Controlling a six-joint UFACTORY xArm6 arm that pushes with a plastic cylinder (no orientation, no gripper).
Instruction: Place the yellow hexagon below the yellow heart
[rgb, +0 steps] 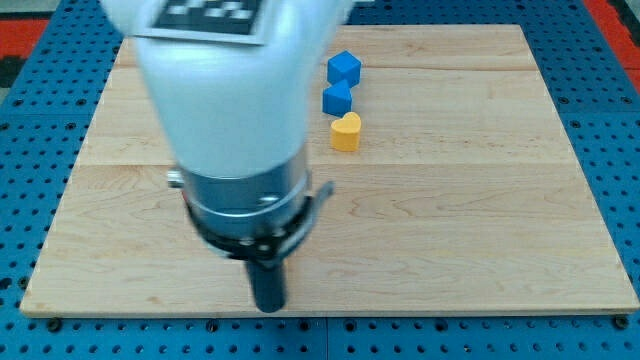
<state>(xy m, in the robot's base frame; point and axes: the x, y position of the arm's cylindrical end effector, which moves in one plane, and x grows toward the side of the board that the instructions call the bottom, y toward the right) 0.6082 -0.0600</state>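
Note:
The yellow heart (346, 131) lies on the wooden board above its middle. Two blue blocks stand just above it: one blue triangle at the heart's top, a blue cube (344, 68) above that. No yellow hexagon shows in the view; the arm's white body may hide it. My tip (268, 305) is at the view's bottom, left of centre, near the board's lower edge, far below and to the left of the heart, touching no block.
The arm's large white and grey body (235, 110) covers the upper left of the board. The wooden board (480, 200) lies on a blue perforated table (610, 120).

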